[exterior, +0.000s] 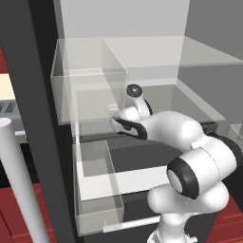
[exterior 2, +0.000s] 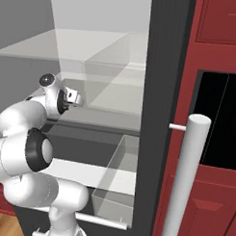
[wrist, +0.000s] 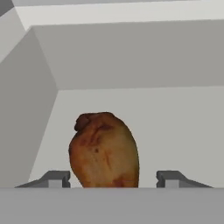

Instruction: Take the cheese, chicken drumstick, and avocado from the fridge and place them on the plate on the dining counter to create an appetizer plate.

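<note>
— Reaching into the fridge (exterior: 142,47), what was being attempted, and how could it be done well?

— The chicken drumstick (wrist: 104,151) was being approached. It was seen in the hand view standing on the pale fridge floor, near a back corner, its rounded meaty end up. The hand (wrist: 113,178) was set around its lower part, one fingertip (wrist: 54,178) at each side with gaps left to the meat, so nothing was gripped yet; the jaws were held fairly wide. For a sound grasp, it was judged that the hand should be kept centred on the thick part and closed evenly, since a rounded, tapering shape could be squeezed out sideways. A straight lift would then be wanted, clear of the glass shelf (exterior: 142,61) above.

— And how many of each thing were counted?

— One drumstick and one arm (exterior 2: 22,150) were counted. In the base views, several clear door bins (exterior: 97,190) were made out, and two long upright white handles with a horizontal one below. Cheese, avocado and plate were not counted from these pictures.
</note>
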Tool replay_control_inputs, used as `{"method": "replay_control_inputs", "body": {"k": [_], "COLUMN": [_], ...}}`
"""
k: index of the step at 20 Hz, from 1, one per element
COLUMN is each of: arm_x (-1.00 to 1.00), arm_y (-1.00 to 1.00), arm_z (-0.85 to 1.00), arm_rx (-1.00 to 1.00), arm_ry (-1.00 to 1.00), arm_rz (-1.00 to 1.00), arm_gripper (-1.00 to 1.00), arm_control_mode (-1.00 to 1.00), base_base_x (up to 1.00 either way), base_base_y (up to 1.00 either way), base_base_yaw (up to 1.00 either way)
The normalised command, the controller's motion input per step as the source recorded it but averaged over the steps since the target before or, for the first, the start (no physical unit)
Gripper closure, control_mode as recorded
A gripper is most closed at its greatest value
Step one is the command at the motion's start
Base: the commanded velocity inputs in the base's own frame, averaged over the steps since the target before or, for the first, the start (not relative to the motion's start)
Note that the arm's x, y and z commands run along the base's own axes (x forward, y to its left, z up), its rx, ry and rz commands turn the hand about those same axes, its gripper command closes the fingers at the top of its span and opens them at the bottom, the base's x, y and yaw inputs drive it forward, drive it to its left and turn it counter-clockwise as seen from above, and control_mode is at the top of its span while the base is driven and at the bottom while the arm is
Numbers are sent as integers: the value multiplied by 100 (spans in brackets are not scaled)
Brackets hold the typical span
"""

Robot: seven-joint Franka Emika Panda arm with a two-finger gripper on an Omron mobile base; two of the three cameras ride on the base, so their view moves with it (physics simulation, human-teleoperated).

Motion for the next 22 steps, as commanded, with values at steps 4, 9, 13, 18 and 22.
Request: {"method": "replay_control_inputs", "body": {"k": [4, 9, 13, 18, 22], "arm_x": [-41, 19, -31, -99, -100], "arm_y": [0, 0, -2, -19, -57], "arm_z": [-36, -5, 0, -2, 33], "arm_rx": [0, 0, 0, 0, 4], "arm_ry": [0, 0, 0, 0, 3], "arm_rz": [-3, 0, 0, -2, 0], "arm_gripper": [100, 100, 100, 100, 100], "arm_control_mode": [-100, -100, -100, -100, -100], "base_base_x": [0, 0, 0, 0, 0], "base_base_y": [0, 0, 0, 0, 0], "base_base_yaw": [0, 0, 0, 0, 0]}}
